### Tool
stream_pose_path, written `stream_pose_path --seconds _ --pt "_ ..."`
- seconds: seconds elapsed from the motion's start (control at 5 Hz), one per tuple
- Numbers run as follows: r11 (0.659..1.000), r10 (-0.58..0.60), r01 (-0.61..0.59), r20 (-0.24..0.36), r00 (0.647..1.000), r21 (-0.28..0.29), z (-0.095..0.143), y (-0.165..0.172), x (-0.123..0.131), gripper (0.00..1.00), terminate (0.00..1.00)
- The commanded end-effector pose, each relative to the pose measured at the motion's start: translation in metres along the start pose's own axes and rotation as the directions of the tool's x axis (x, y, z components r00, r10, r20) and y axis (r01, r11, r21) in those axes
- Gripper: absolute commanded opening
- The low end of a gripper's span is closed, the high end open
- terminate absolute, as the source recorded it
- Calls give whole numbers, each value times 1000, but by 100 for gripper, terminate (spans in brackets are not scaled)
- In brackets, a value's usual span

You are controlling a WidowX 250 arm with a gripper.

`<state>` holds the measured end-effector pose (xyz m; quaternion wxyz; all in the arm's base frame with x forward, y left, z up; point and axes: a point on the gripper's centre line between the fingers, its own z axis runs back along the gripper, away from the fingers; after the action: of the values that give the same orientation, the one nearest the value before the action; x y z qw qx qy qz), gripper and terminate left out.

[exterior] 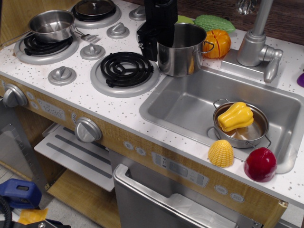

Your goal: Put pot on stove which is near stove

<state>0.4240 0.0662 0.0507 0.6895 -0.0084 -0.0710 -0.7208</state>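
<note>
The tall shiny steel pot point(185, 54) stands upright on the white speckled cooktop, just right of the front stove burner point(124, 69), a black coil in a silver rim with nothing on it. My black gripper point(156, 46) has come down at the pot's left rim. One finger shows outside the left wall. The other is hidden, so I cannot tell whether the jaws are clamped on the rim. The pot's right loop handle shows; its left one is hidden behind the gripper.
A small saucepan point(51, 24) sits on the back-left burner and a lidded pan point(95, 8) on the far burner. An orange toy pumpkin point(218, 42) and a green vegetable point(213, 22) lie behind the pot. The sink point(190, 102) holds a pan with a yellow pepper point(235, 115). The faucet point(255, 42) stands at the right.
</note>
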Motion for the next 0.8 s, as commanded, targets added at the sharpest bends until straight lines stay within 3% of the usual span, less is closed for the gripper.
stream_pose_path --seconds 0.0,0.4,0.6 --pt "999 8 -8 -2 1000 45 10 3 -5 0 0" --pt "998 13 -13 1 1000 57 14 3 -4 0 0" --pt "997 23 -17 -71 997 76 28 1 -1 0 0"
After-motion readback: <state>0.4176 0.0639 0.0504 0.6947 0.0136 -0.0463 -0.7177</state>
